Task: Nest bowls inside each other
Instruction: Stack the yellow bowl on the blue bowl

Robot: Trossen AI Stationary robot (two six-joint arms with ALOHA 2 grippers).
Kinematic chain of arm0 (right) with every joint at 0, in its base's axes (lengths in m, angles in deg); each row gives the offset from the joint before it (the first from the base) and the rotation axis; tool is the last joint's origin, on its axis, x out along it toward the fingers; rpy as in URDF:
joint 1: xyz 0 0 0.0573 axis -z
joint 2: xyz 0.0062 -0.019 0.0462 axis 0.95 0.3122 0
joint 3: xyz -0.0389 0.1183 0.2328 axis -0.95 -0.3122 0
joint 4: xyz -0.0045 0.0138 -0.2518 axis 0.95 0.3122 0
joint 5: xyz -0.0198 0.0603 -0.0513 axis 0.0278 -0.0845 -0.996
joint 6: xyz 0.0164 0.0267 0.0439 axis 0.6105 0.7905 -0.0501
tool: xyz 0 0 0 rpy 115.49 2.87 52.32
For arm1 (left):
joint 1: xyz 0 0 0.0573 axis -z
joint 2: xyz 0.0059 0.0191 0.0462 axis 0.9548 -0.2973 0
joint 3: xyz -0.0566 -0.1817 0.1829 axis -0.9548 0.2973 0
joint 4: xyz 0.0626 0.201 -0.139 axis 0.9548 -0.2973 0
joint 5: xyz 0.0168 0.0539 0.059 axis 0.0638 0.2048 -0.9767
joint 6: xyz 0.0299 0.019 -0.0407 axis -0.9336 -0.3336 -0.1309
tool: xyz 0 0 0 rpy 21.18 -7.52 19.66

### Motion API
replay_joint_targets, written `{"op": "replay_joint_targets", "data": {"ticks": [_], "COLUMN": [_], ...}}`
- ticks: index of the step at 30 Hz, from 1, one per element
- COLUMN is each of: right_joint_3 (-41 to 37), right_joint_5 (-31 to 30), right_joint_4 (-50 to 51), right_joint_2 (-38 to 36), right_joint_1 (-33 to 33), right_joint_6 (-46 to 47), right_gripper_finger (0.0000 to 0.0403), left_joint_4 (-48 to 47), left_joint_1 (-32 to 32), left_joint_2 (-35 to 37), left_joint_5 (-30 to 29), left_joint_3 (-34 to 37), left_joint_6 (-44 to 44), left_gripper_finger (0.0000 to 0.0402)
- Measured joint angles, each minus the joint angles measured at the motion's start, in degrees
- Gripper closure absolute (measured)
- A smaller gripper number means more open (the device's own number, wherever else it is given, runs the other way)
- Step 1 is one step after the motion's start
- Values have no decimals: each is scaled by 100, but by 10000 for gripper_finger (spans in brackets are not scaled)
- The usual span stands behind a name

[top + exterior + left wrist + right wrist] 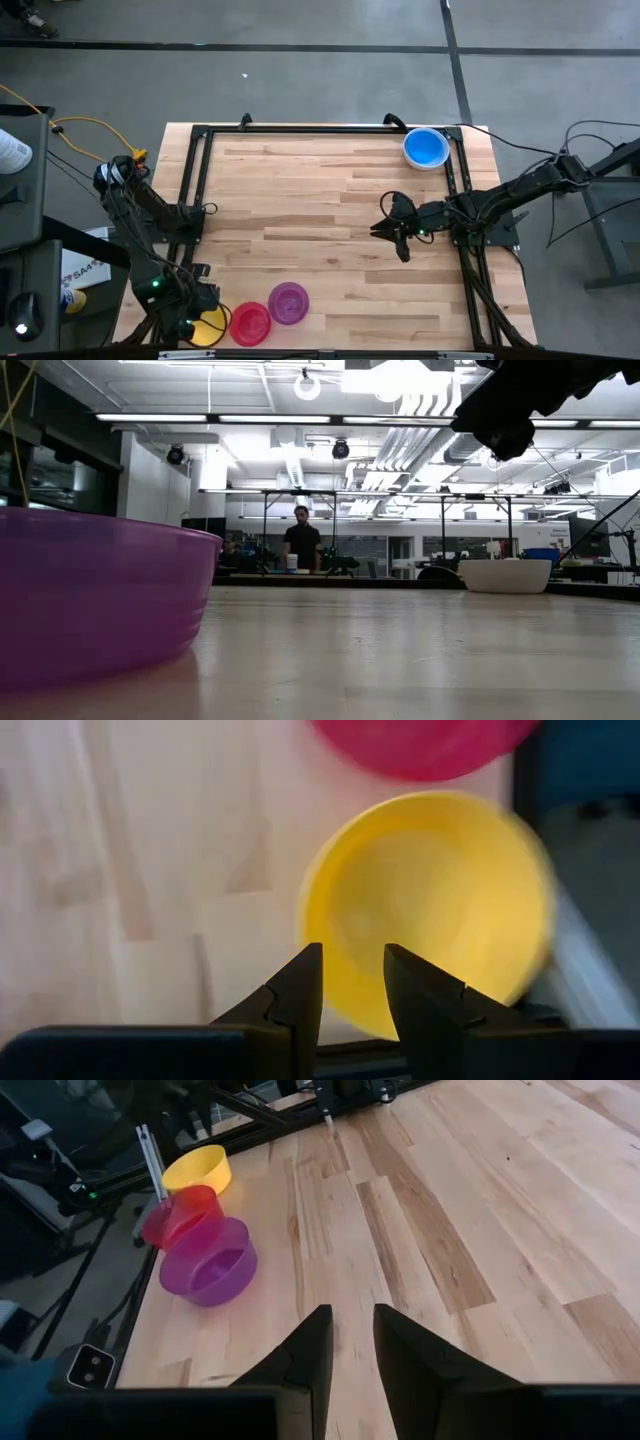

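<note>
High view: you have the left gripper (196, 318) at the lower left of the frame, over the yellow bowl (210, 327). Just right of it, along the bottom edge, sit the red bowl (250, 323) and the purple bowl (289, 303), side by side and touching. The blue bowl (426, 148) stands alone at the upper right, by the table (330, 210) corner. The right gripper (388, 228) hovers at centre right, over bare wood.

Low view: the purple bowl (95, 595) fills your left foreground; the blue bowl (505, 575) rests far off at right. A person (301, 540) stands in the room behind.

Left wrist view: fingers (296, 995) narrowly parted above the yellow bowl's (430, 910) rim, holding nothing. The red bowl (425, 745) shows at the frame's top.

Right wrist view: fingers (308, 1348) narrowly parted, holding nothing; yellow (197, 1168), red (182, 1215) and purple (208, 1262) bowls cluster at upper left.
</note>
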Motion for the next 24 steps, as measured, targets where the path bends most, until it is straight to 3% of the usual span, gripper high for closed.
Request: {"op": "replay_joint_targets", "data": {"ticks": [17,24], "right_joint_3": [0,0], "right_joint_5": [15,16], "right_joint_4": [-140,-140], "right_joint_2": [0,2], "right_joint_1": [-17,-146], "right_joint_6": [240,172], "right_gripper_finger": [333,333], "left_joint_4": [88,537], "left_joint_1": [-2,-4], "left_joint_2": [-290,-290], "left_joint_5": [-237,-231], "left_joint_3": [7,435], "left_joint_6": [194,522], "left_gripper_finger": [293,293]}}
